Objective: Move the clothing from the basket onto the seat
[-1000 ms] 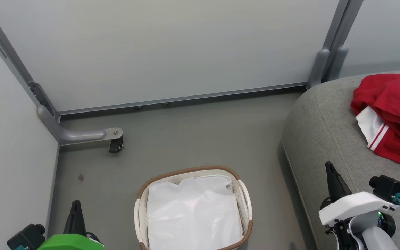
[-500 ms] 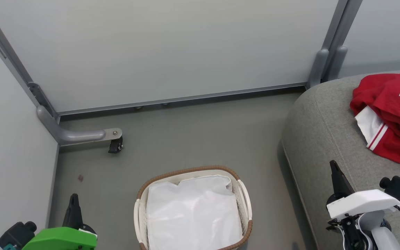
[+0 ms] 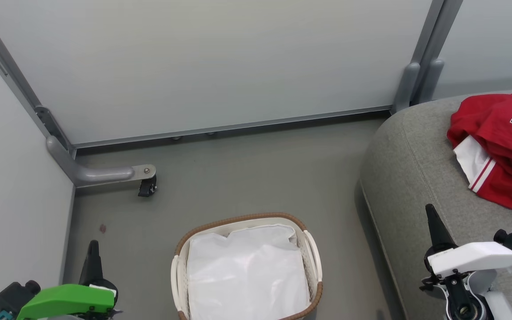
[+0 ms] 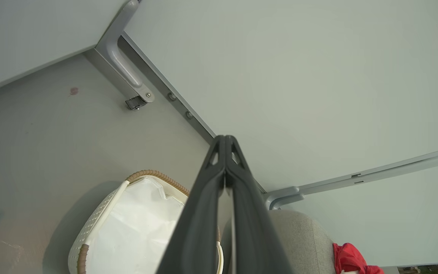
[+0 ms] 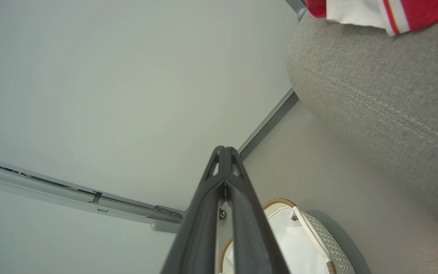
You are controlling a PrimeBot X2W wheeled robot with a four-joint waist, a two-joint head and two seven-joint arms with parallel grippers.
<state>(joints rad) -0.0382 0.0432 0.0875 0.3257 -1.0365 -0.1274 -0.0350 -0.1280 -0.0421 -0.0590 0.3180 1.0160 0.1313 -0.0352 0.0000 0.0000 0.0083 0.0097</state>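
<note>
Head view reads "23" on the clothing [image 3: 496, 129] — right wrist view, striped trim.

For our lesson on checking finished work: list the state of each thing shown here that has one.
clothing, heaped on the seat
basket, upright on the floor, white liner inside, no clothing
seat, bearing the clothing
left claw, shut, empty
right claw, shut, empty

Open floor [image 3: 247, 173] was seen between basket [image 3: 238, 218] and panels [image 3: 216, 66]; right side was blocked by seat [image 3: 411, 178].
</note>
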